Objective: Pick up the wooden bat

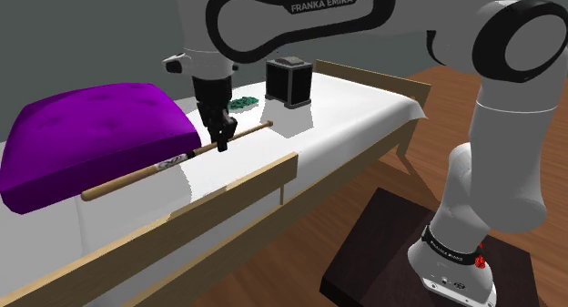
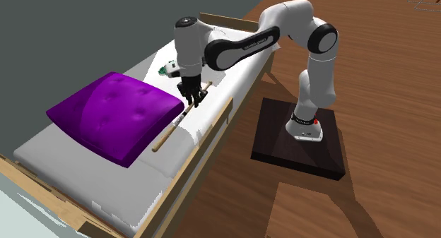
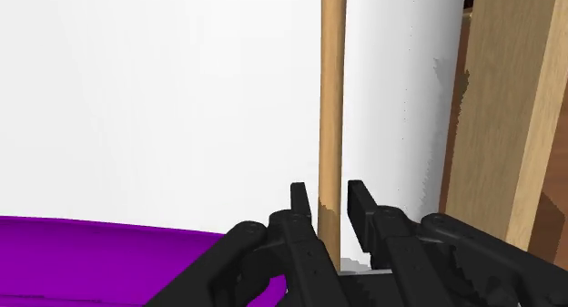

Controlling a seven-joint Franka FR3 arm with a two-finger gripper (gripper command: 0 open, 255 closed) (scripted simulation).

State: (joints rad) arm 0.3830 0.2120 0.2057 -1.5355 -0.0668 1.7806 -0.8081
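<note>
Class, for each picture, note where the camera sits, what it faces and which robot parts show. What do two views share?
Shoulder view: beside the stand, facing across the bed; arm and hand show.
Second exterior view: high off the bed's long side, looking down; whole arm and stand show.
Wrist view: on the hand, looking along the bat; both fingers show.
Shared: both exterior views hold the purple cushion.
</note>
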